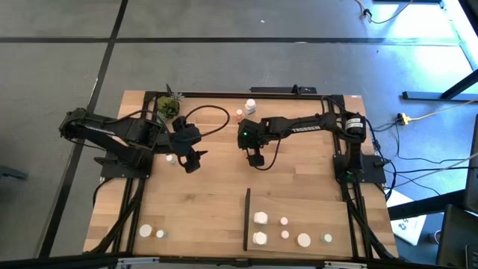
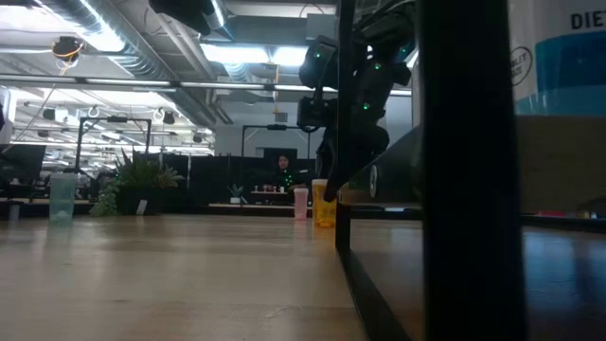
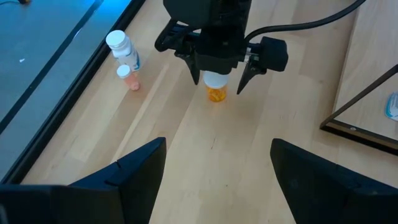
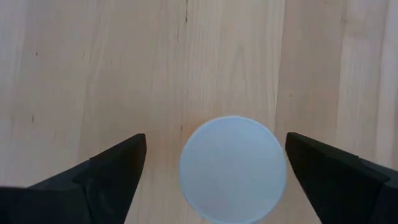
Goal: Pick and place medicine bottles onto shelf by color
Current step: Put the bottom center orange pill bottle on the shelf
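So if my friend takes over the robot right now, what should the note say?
Right gripper: open, directly above the orange bottle with a white cap, mid-table, not gripping.
Left gripper: open, empty, waiting left of it.
Done: six bottles stand on the shelf.
Left: two bottles at the far edge, two at the near left corner, one by the left arm, plus the orange one.

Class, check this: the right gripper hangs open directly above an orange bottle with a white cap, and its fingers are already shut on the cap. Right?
Not quite. The right gripper is open, its fingers either side of the white cap of the orange bottle without touching it, as the right wrist view shows. The rest holds.
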`<move>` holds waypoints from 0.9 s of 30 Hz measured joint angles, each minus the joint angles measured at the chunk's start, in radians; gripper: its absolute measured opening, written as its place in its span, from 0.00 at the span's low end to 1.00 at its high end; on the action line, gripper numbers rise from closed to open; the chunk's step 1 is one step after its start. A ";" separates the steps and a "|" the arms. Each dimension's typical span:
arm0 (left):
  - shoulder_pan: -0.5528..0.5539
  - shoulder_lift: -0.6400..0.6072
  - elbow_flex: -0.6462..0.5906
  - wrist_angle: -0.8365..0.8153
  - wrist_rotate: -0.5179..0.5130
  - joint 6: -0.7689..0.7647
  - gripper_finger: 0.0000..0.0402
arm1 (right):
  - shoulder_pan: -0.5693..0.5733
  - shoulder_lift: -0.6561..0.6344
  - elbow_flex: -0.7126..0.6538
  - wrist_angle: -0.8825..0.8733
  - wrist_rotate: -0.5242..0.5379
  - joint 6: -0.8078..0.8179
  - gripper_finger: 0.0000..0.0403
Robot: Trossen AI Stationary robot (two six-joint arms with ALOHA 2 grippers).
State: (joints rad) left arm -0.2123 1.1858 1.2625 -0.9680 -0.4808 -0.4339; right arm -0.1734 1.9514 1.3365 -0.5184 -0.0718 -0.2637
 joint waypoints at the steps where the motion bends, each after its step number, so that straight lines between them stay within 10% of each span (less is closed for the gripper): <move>1: 0.000 0.000 0.000 0.000 0.000 0.000 0.71 | 0.000 0.000 0.000 0.000 0.000 0.001 0.92; 17: 0.000 0.000 0.000 0.000 0.000 0.000 0.71 | 0.000 0.000 0.000 0.001 -0.002 0.105 0.50; 27: 0.000 0.000 0.000 0.000 0.000 0.000 0.71 | 0.001 0.000 0.000 0.002 -0.036 0.182 0.54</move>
State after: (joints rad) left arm -0.2124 1.1857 1.2625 -0.9677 -0.4805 -0.4339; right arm -0.1724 1.9514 1.3365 -0.5161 -0.1074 -0.0816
